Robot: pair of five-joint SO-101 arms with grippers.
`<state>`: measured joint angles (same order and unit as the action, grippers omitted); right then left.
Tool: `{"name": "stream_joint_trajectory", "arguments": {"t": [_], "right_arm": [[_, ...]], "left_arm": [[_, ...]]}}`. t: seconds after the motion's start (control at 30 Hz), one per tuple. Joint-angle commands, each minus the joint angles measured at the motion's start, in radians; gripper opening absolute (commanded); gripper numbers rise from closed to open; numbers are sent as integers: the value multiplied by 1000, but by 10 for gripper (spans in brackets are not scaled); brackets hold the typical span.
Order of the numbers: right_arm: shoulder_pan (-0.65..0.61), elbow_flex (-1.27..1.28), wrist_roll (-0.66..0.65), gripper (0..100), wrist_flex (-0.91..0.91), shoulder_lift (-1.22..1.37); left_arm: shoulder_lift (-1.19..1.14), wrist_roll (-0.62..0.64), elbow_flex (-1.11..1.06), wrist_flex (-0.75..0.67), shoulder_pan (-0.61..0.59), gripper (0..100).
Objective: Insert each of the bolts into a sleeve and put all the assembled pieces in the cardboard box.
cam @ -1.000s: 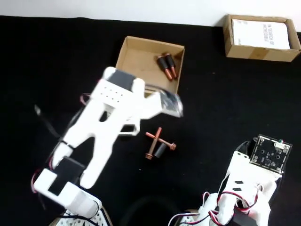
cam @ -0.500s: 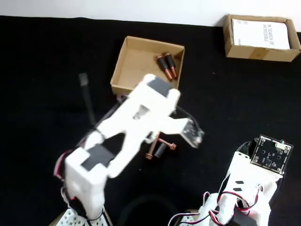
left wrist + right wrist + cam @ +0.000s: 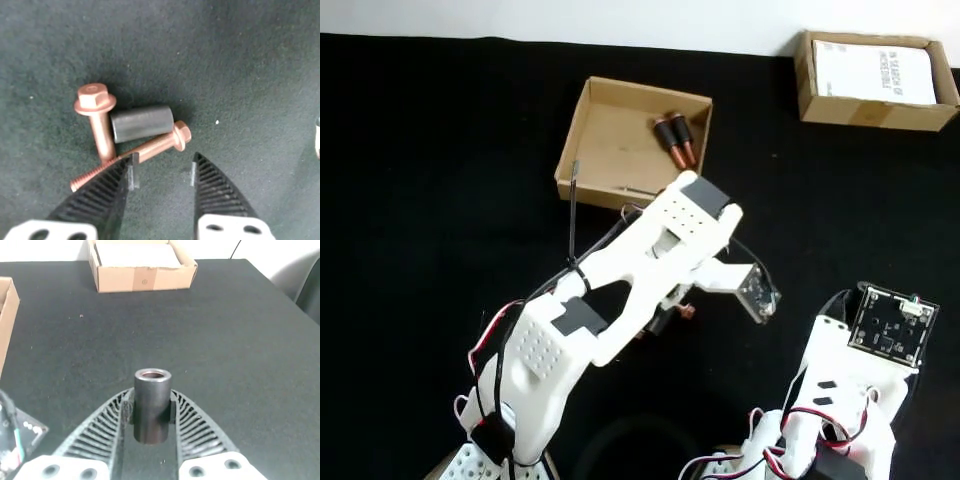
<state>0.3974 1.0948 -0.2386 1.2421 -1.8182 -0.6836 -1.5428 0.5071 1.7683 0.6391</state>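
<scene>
A copper-coloured hex-head bolt (image 3: 101, 131) and a second copper bolt (image 3: 152, 148) lay on the black desk (image 3: 440, 150) with their shanks meeting. A short dark grey metal sleeve (image 3: 141, 122) lay on its side between their heads, touching both. This small pile sat just in front of the open brown cardboard box (image 3: 620, 92), on the robot's side of it. Inside the box, near its far right corner, two assembled bolt-and-sleeve pieces (image 3: 673, 142) already rested side by side.

Over the last second the white left arm (image 3: 650, 270) had swung away from the box's front wall and come over the pile. Its jaws stood apart, empty, one over the second bolt's shank and the other beyond its head. That suggested one delivery was finished and the next pick was starting, probably a bolt.

Well to the right of the box and nearer the robot, the right arm (image 3: 840, 400) had not moved. Its jaws were clamped on another dark grey sleeve (image 3: 152, 405), held upright with its bore open, seemingly ready to receive that bolt.
</scene>
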Motion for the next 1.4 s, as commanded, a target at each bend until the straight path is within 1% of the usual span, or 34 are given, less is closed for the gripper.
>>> {"name": "stream_joint_trajectory", "arguments": {"t": [0.0,0.23,0.4,0.67,0.8,0.93,1.07,1.2,1.37], "right_arm": [[-12,-13,-3,6,-22,-1],[-56,-15,-3,6,38,-4],[-65,-15,-3,6,36,-4],[-65,-15,-6,6,36,-4],[-65,-16,-78,6,36,-4],[-65,-50,-94,6,35,7],[-65,-47,-89,6,33,7],[-65,-44,-87,6,31,7],[-65,-44,-87,6,35,5]], "left_arm": [[-2,-433,33,-3,-24,182],[-94,-433,53,-9,-21,181],[-133,-437,108,-25,-19,181],[-236,-440,263,-29,-2,182],[-251,-434,269,-29,8,182],[-245,-427,266,-26,-7,181],[-242,-313,274,-18,-50,181],[-203,-203,371,-17,-87,181],[-127,-89,461,-15,-91,182]]}}
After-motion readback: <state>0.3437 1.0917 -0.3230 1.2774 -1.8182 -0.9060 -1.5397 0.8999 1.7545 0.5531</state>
